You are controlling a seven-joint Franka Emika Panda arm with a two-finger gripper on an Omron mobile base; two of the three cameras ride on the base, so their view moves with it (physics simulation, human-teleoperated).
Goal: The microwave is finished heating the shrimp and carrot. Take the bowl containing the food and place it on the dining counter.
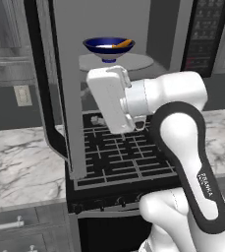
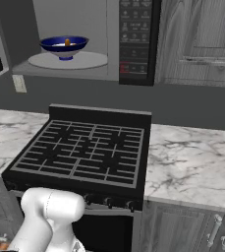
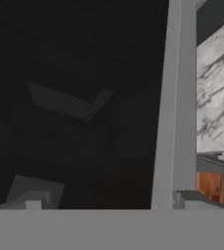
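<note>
My arm (image 1: 192, 147) rises closest to the camera in the left base view, bent at the elbow, with my white hand (image 1: 111, 98) turned toward the open microwave door (image 1: 65, 98). My fingers (image 3: 111, 200) show as two grey tips at the bottom of the hand view, one at the lower left and one at the lower right, well apart with nothing between them, so they stand open and hold nothing. Just past them the hand view looks onto the dark glass of the door, with its grey edge running up the picture beside the right tip. Beyond that edge lies a piece of white marble tabletop (image 3: 216, 93) with grey veins.

Below my hand sits the black grated stove (image 2: 84, 152), with marble tabletop to both sides of it (image 2: 192, 162). Grey drawers with silver handles (image 1: 6, 225) run under the left tabletop.

Farther back and higher, the microwave (image 2: 84, 39) stands open, its black button panel (image 2: 136, 39) on the right. Inside, the pale round turntable (image 2: 89, 60) carries the blue bowl (image 2: 64, 47), which stands upright on its foot near the middle of the plate. The carrot (image 1: 122, 45) leans in the bowl with its orange end over the rim. I cannot make out the shrimp. My hand is in front of and below the bowl, well apart from it.
</note>
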